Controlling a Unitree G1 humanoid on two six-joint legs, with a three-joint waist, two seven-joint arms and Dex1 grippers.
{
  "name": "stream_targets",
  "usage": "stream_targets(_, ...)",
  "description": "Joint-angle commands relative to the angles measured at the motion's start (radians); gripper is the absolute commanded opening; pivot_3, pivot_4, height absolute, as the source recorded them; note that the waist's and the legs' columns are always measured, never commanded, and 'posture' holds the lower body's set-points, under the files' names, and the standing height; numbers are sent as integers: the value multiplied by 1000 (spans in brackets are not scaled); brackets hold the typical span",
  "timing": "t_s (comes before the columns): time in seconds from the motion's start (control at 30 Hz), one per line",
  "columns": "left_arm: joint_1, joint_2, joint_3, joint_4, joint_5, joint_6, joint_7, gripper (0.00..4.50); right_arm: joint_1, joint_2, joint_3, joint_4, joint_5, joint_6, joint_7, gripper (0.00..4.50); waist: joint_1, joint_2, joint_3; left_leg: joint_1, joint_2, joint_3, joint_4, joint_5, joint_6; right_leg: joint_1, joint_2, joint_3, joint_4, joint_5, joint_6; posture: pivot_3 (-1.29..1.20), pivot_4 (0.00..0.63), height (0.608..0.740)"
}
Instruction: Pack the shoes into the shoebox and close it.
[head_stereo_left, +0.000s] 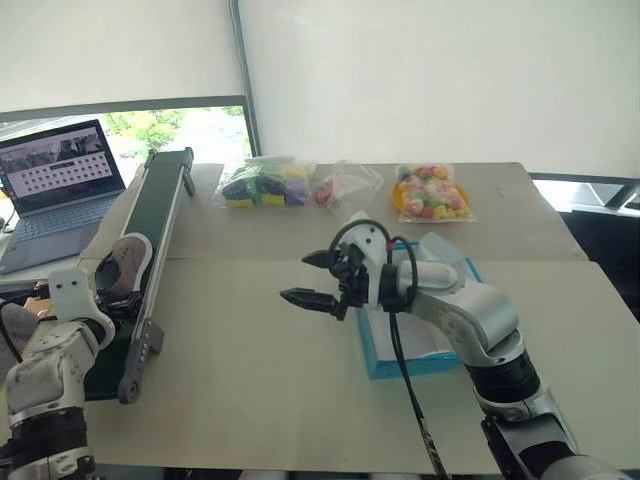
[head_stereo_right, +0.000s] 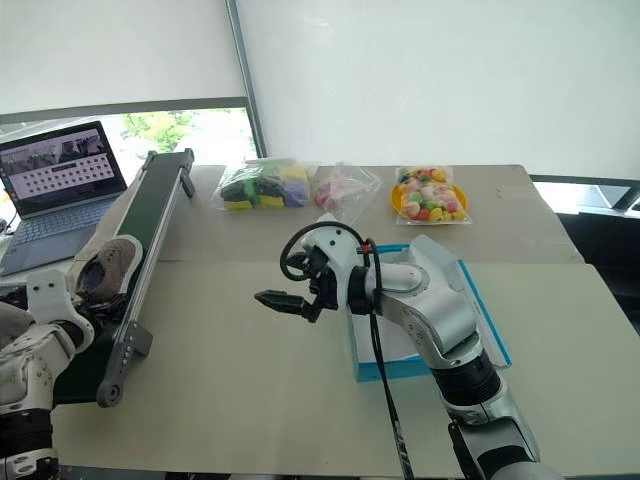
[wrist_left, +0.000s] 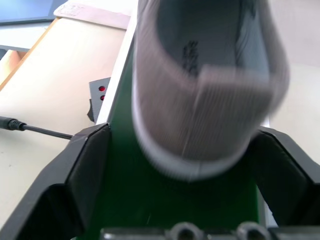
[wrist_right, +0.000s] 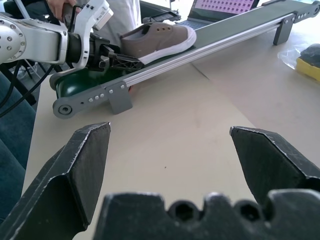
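Observation:
A grey-brown shoe (head_stereo_left: 125, 262) with a white sole lies on the green conveyor belt (head_stereo_left: 165, 215) at the left, heel towards me. My left gripper (wrist_left: 182, 137) is open and straddles the heel (wrist_left: 200, 85). One finger (wrist_left: 92, 150) stands a little off the sole; the other is right at it. The blue shoebox (head_stereo_left: 405, 365) sits right of centre, largely hidden behind my right arm. My right gripper (head_stereo_left: 298, 278) hangs open above the table just left of the box, pointing towards the belt, with nothing between its fingers (wrist_right: 85, 165).
An open laptop (head_stereo_left: 55, 185) stands at the far left behind the belt. Clear bags of colourful items (head_stereo_left: 265, 185) (head_stereo_left: 432, 195) lie along the table's far side. A person's hand (wrist_right: 60, 6) shows beyond the belt's near end. Bare tabletop (head_stereo_left: 250, 370) lies between belt and box.

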Motion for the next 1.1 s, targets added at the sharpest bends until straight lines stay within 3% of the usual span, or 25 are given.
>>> stream_targets(0.03, -22, 6, 11, 3, -5, 0, -2, 2863, -30, 12, -48, -43, 39, 3, -6, 4500, 1, 0, 0, 0, 0, 0, 0, 0, 0, 0, 0, 0, 0, 0, 0, 0, 150, 661)
stream_targets(0.07, -26, 5, 13, 3, -7, 4, 0, 2674, -33, 14, -52, -43, 40, 4, -6, 4500, 1, 0, 0, 0, 0, -1, 0, 0, 0, 0, 0, 0, 1, 0, 0, 0, 150, 661)
stream_targets(0.3, -53, -18, 33, 2, -20, -14, 16, 2674, -54, 12, -61, -31, 47, 0, -11, 4500, 2, 0, 0, 0, 0, -2, -1, 2, -2, 0, 0, -2, 3, 0, 0, 0, 150, 661)
stream_targets(0.43, -100, -107, 101, -124, -101, -151, 8, 2674, -61, 13, -58, -13, 35, -10, -18, 4500, 3, -1, 0, -1, 0, -3, 0, 2, -3, 0, 0, -3, 2, 0, 0, 0, 150, 661)
stream_targets(0.57, -146, -184, 133, -226, -236, -128, 8, 2674, -105, 91, -114, 72, 27, -20, -111, 4500, -1, -4, -1, -5, 0, -3, 0, 5, -7, -2, -1, -5, -1, 2, -1, 0, 150, 661)
stream_targets(0.7, -179, -250, 21, -367, -394, -3, -24, 2674, -266, 332, -376, 289, 184, 96, -375, 4500, -12, -3, -1, -4, 0, -3, 0, 6, -8, -2, -3, 1, -1, 2, -1, 0, 150, 661)
stream_targets(0.77, -185, -265, -48, -425, -438, 48, -33, 2674, -318, 396, -448, 336, 240, 154, -445, 4500, -12, -3, -1, -4, 0, -3, 0, 5, -8, -2, 0, 1, 0, 2, -1, 0, 150, 661)
stream_targets(0.9, -196, -284, -217, -501, -443, 105, -46, 2674, -382, 462, -495, 381, 290, 226, -526, 4500, -14, -2, -1, -4, -1, -4, 0, 5, -7, -4, 1, 1, 6, 2, -1, 0, 150, 661)
stream_targets(1.1, -220, -302, -297, -511, -439, 101, -46, 2674, -387, 468, -469, 380, 295, 264, -580, 4500, -30, -1, -1, -4, -3, -2, 1, 4, -5, -4, 0, 2, 5, 2, -1, 0, 150, 661)
